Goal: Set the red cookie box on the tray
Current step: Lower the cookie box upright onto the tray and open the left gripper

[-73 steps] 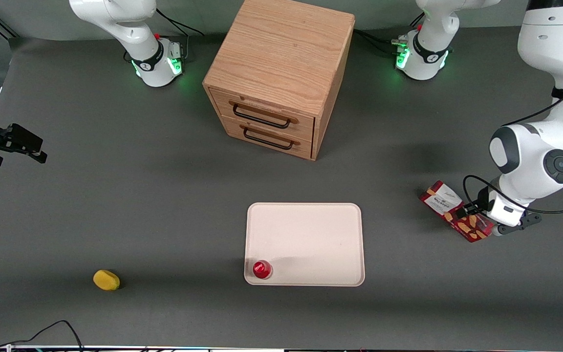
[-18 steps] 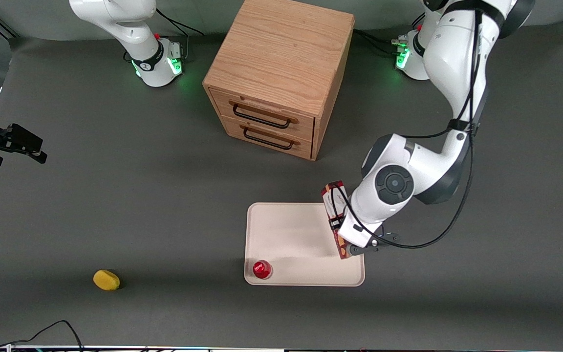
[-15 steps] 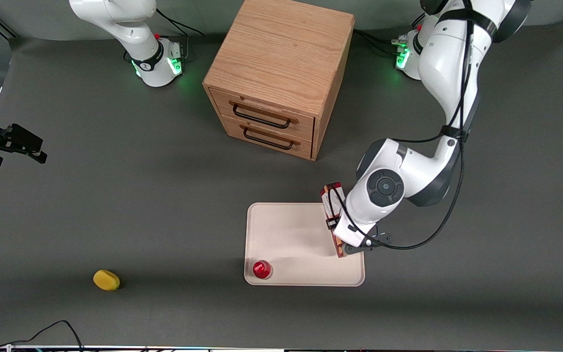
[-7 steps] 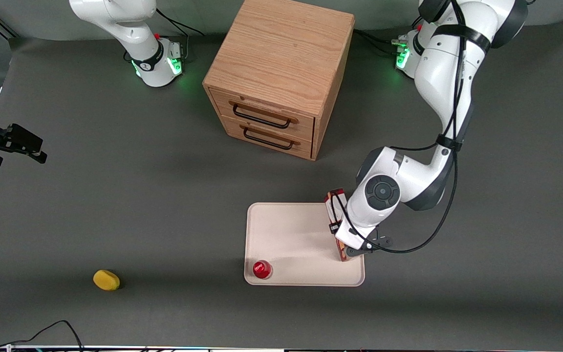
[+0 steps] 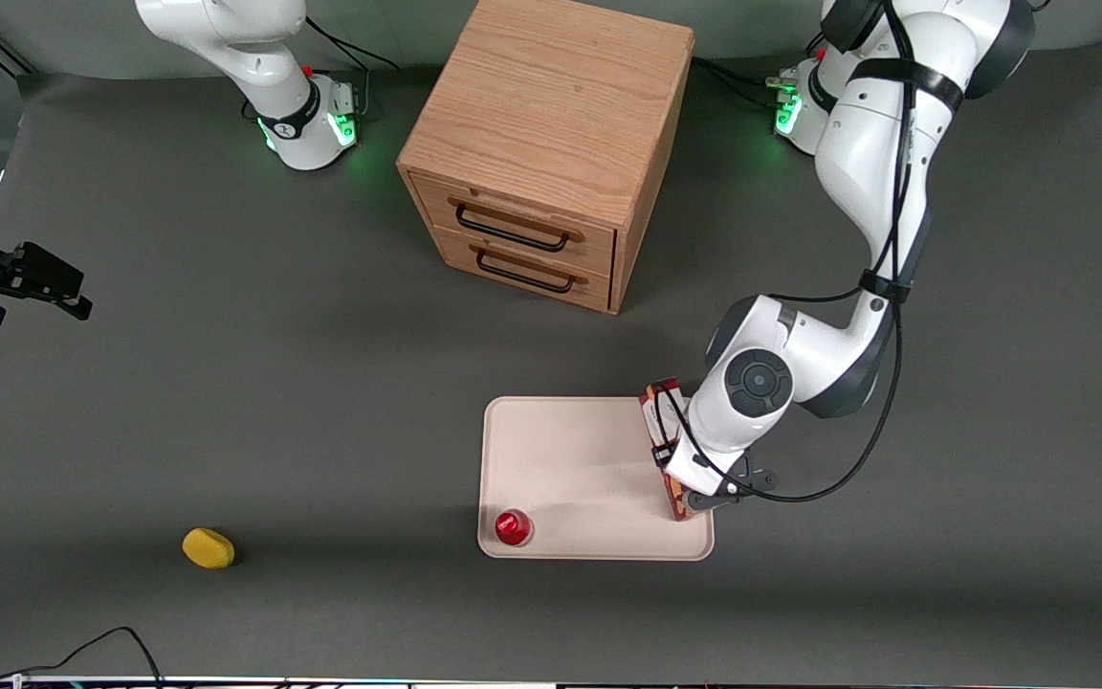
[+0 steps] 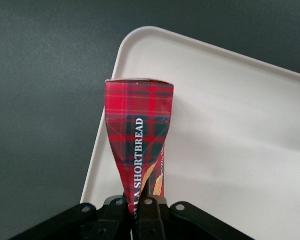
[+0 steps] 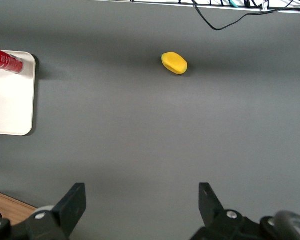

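While gripped, red cookie box [image 6: 138, 130] between end effector [image 6: 140, 212] fingers.

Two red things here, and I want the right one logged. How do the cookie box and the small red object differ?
The red cookie box is long, slim, tartan, gripped by the claw at the tray's edge. The small red object is round, marked with white lettering, standing free at a tray corner. Both are red, over the tray.
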